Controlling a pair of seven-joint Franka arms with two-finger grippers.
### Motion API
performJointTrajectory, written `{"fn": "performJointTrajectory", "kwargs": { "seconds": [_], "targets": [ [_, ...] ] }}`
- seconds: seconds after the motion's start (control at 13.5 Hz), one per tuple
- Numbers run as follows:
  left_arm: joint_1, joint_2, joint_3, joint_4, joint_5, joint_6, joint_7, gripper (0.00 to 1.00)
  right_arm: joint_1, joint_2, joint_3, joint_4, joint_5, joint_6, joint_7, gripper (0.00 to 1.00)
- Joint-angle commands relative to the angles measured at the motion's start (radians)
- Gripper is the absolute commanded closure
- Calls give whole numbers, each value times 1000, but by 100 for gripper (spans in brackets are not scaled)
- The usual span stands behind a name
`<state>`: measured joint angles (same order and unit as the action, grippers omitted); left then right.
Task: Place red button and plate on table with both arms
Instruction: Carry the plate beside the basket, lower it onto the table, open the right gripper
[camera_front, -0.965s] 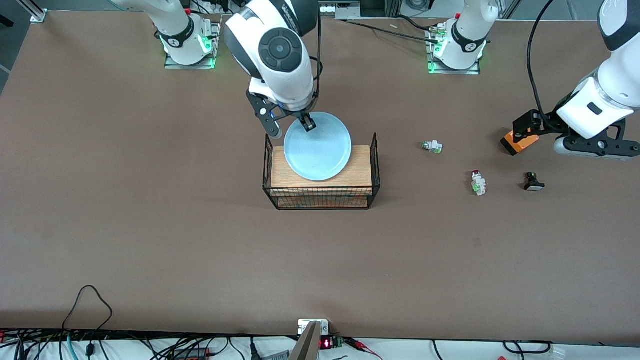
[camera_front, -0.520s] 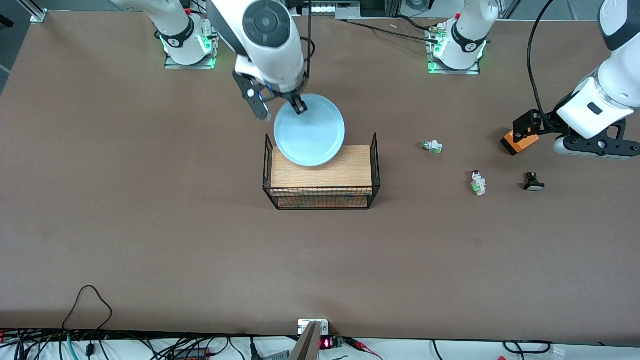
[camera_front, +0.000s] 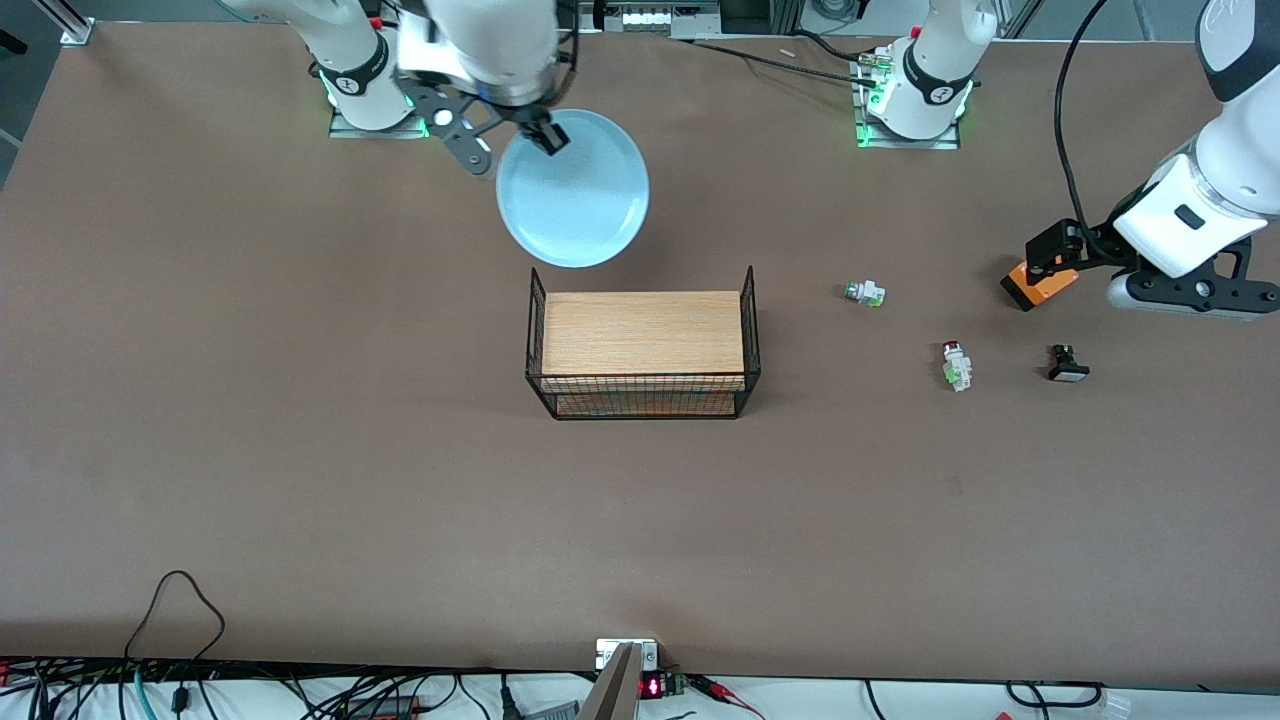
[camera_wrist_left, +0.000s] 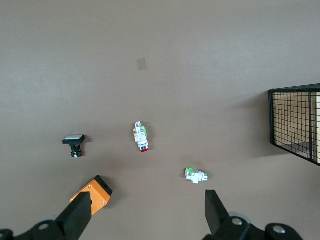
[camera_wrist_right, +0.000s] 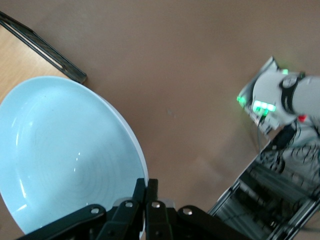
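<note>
Lifted off the wire rack (camera_front: 640, 352) since a second ago, the plate (camera_front: 574, 190) hangs from the right end effector (camera_front: 548, 139), pinched at its rim over bare worktop (camera_front: 300, 400); that thin edge grip could slip. Left end effector (camera_wrist_left: 145, 215) waits, spread wide, above the red button (camera_wrist_left: 140, 136).

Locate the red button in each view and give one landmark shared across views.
Front view: the red button lies on the table, between the green-ended white piece and the black button.
Left wrist view: mid-picture.
Right wrist view: not in it.
Shared landmark: the wire rack.
</note>
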<state>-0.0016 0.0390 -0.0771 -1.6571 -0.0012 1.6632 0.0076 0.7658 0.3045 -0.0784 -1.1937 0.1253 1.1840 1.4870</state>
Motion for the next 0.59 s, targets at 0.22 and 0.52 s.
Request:
{"fn": "performJointTrajectory", "kwargs": {
  "seconds": [0.22, 0.52],
  "targets": [
    [5, 9, -1, 28, -13, -26, 12, 0, -65, -16, -127, 9, -70, -66, -544, 100],
    [3, 5, -10, 28, -13, -31, 12, 0, -146, -12, -236, -13, -120, -52, -966, 100]
  ]
}}
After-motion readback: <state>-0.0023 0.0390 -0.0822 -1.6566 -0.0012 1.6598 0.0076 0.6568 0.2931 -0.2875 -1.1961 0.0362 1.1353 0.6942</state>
